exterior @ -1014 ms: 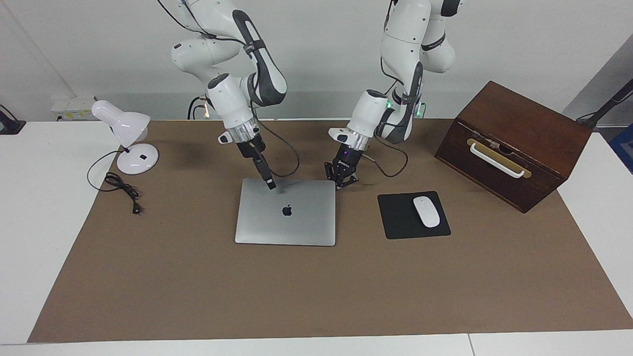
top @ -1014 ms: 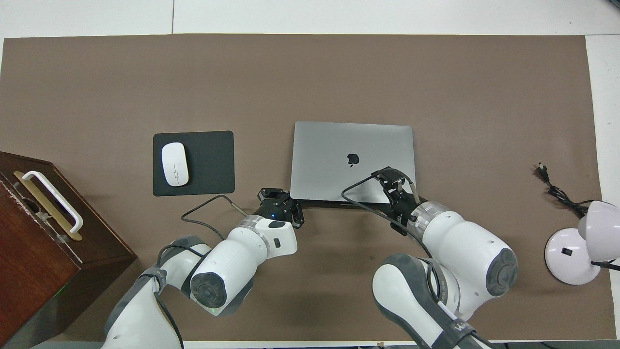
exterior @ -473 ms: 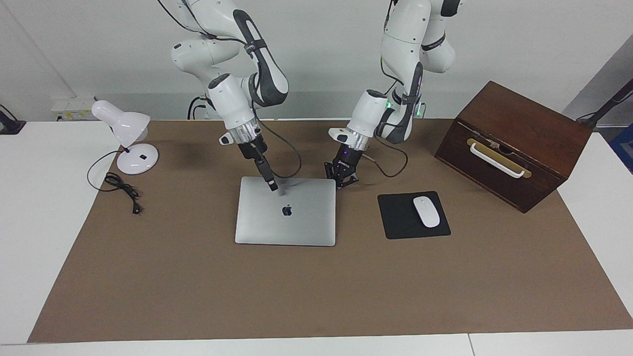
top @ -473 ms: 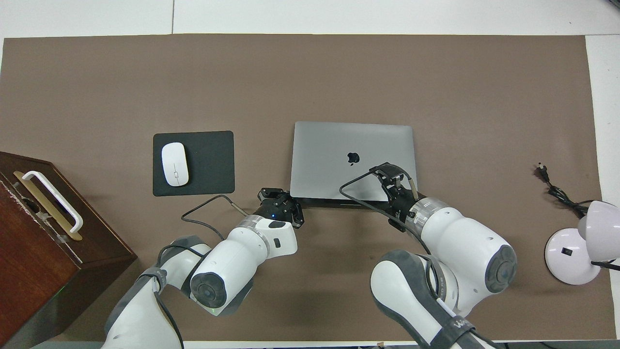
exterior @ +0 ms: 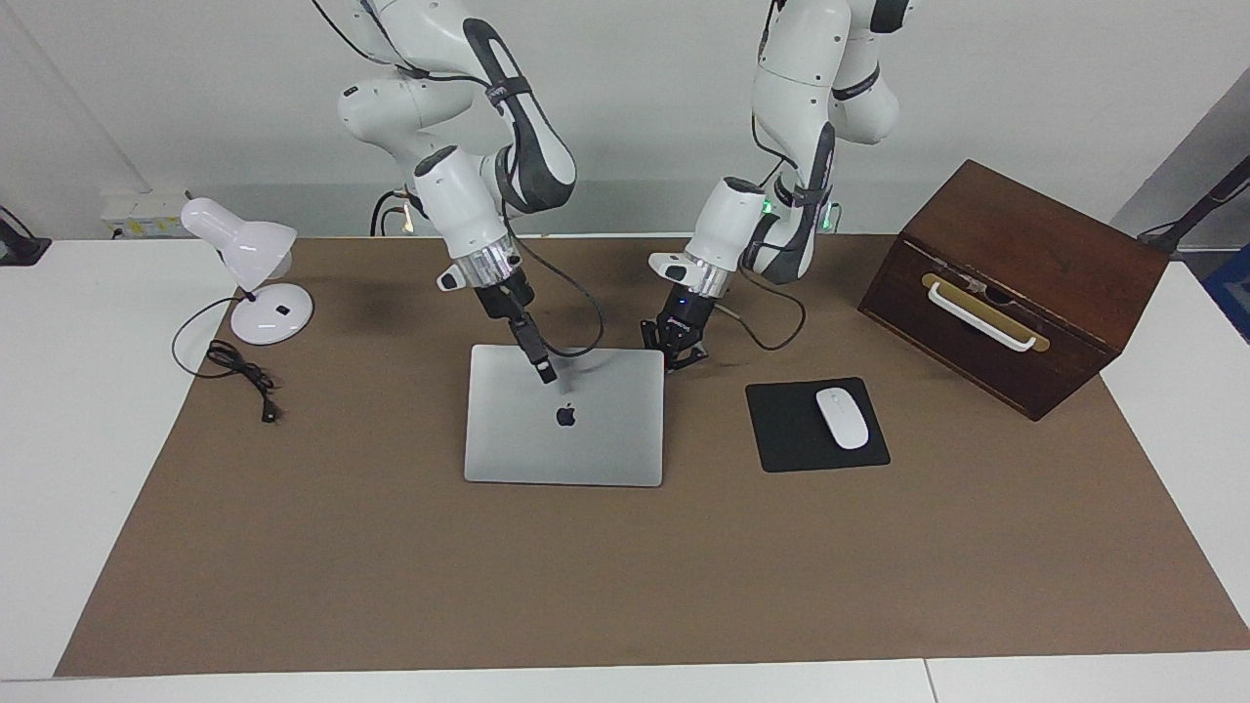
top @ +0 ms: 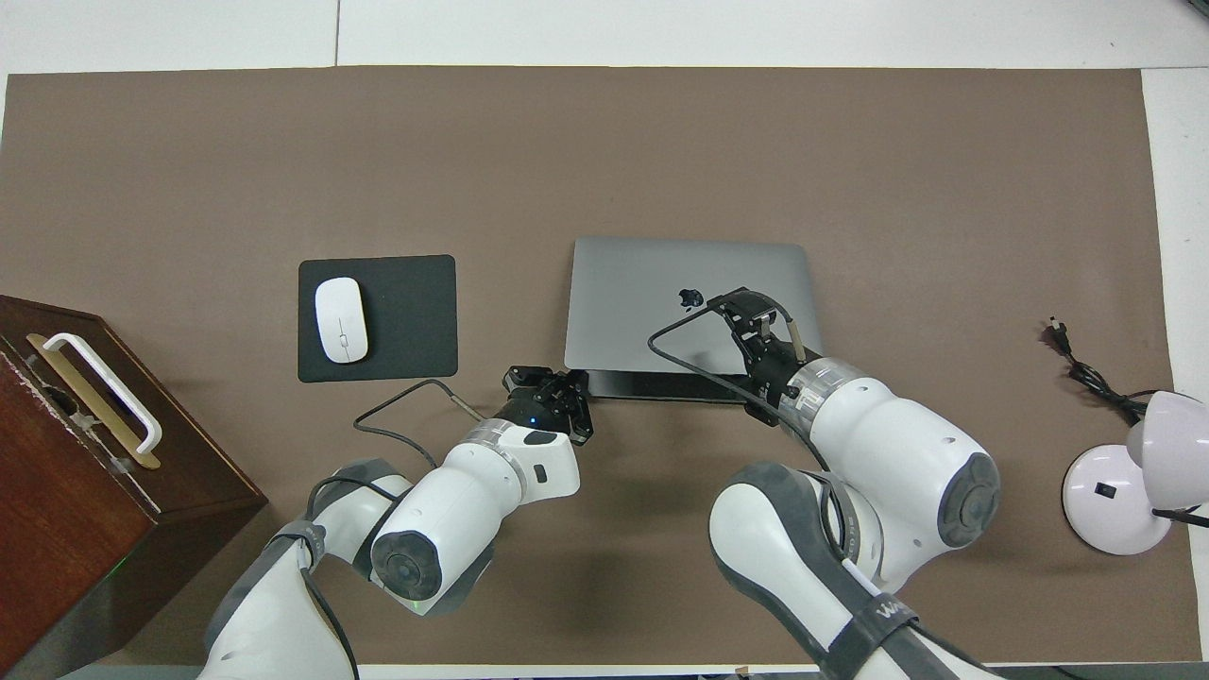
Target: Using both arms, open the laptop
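Only wooden box (exterior: 1016, 283) (closed) | mouse (exterior: 841, 417) on mouse pad (exterior: 781, 430)

Laptop (top: 652, 293) lid lifted, right gripper (top: 732, 304) over it (mid-tbl)

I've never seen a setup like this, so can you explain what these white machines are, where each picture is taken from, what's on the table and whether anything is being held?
These are two white robot arms, each ending in a small black gripper. One picture looks at them from across the table; the other looks steeply down from above their own end.

On the brown mat lie a silver laptop, a white mouse on a black mouse pad, a wooden box with a white handle, and a white desk lamp with its cord.

The left gripper is shut, beside the laptop's corner nearest the robots. The right gripper is over the lid near the logo; it is not gripping the lid. The lid's near edge seems slightly lifted, showing a dark strip beneath.
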Controlling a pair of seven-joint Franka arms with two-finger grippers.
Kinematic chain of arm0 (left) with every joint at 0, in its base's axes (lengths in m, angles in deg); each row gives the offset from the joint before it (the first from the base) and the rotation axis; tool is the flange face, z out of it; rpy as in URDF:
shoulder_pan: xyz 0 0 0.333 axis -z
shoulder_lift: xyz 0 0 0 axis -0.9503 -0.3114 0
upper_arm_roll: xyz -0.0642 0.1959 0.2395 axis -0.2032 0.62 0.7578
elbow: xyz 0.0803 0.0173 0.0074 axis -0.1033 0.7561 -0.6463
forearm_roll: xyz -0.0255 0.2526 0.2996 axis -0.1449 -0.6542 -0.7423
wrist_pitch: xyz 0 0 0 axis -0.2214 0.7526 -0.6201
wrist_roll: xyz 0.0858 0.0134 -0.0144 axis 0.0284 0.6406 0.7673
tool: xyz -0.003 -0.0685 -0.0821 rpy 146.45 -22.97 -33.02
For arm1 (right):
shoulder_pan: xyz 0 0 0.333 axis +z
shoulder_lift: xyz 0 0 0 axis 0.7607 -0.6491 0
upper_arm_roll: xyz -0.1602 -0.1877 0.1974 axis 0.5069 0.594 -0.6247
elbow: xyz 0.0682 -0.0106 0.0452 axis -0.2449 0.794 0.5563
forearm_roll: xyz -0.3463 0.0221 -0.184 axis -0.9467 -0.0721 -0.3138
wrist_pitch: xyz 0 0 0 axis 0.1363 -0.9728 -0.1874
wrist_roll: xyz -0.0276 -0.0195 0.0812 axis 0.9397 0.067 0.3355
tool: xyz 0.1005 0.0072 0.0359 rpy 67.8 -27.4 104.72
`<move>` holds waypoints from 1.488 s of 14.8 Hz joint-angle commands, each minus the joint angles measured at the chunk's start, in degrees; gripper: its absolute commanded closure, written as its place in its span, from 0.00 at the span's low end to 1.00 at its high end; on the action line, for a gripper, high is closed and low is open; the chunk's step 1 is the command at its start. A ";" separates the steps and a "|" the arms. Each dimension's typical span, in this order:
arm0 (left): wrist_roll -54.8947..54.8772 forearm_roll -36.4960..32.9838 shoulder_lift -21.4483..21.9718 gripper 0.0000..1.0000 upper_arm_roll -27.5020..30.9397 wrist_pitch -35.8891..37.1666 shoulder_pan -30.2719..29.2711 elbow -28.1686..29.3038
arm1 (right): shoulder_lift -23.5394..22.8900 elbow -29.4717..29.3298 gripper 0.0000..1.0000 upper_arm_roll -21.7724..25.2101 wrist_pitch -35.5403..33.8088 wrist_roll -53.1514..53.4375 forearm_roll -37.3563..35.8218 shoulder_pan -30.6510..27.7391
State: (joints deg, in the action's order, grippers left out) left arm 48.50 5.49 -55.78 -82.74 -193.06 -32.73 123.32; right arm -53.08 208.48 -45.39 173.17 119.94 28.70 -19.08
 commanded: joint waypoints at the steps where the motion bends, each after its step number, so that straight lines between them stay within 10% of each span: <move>1: -0.49 -1.55 -2.53 1.00 0.02 -0.98 -0.54 -1.01 | -2.74 -4.47 0.00 -0.30 0.92 -2.62 2.81 -1.09; 22: -0.49 -1.28 -2.61 1.00 0.02 -0.98 -0.02 -1.10 | -10.03 -21.09 0.00 -0.22 -0.58 -4.03 2.63 -6.01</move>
State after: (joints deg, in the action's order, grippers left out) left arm 48.32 5.37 -55.82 -82.73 -193.16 -32.73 123.32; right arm -61.48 190.57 -45.26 173.03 119.68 28.71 -24.08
